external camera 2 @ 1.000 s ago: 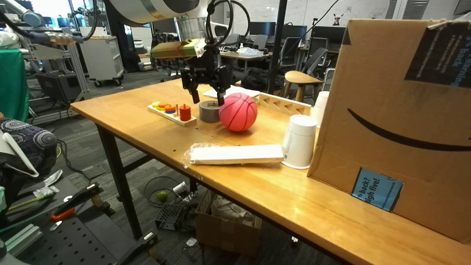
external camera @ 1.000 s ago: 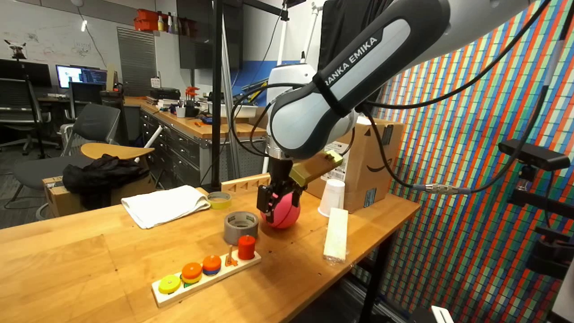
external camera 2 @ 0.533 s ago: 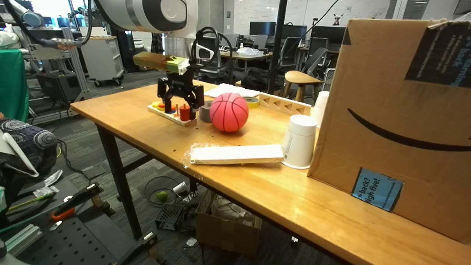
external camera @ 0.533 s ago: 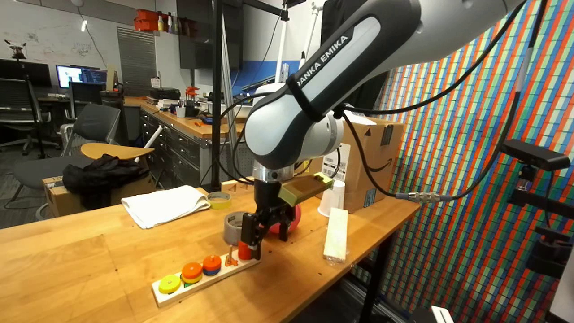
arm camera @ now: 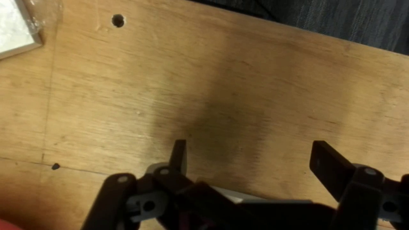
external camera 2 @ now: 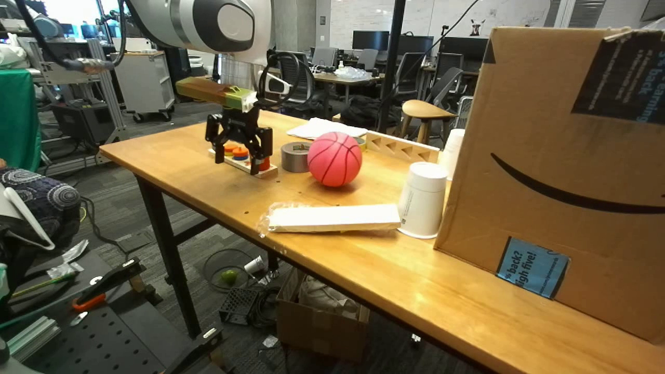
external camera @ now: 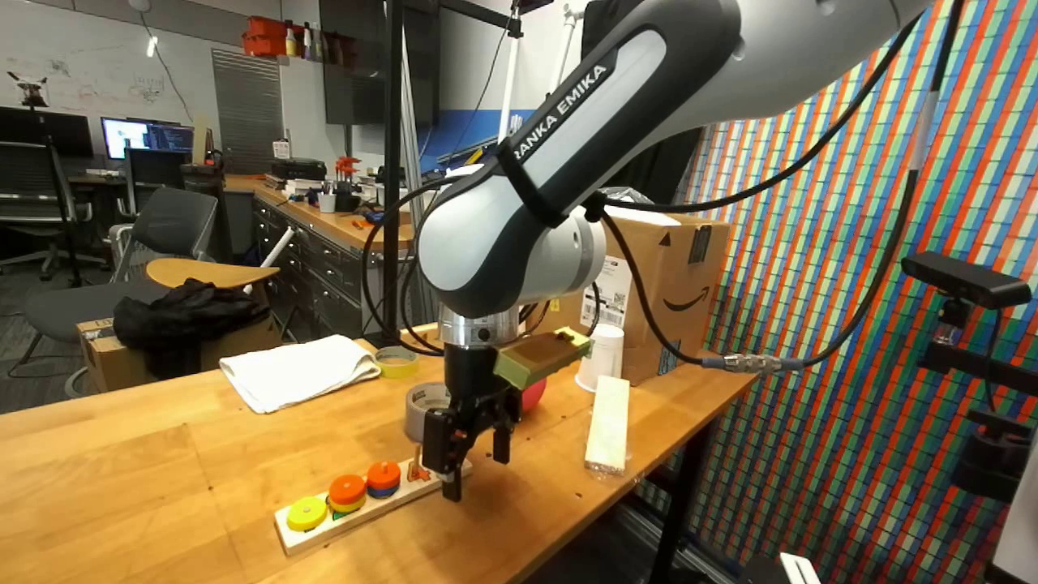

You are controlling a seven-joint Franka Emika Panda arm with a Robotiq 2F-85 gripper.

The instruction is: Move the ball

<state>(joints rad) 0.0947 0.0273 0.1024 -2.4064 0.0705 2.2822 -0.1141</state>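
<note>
In exterior view, two tape rolls [external camera: 415, 418] (grey, yellow) lay on brown wooden table [external camera: 146, 462], whiteboard [external camera: 89, 73] behind. In exterior view, one pink-red ball [external camera 2: 335, 159] rested on table near grey roll. Wrist view: one black gripper [arm camera: 249, 147] spread wide, holding nothing.
</note>
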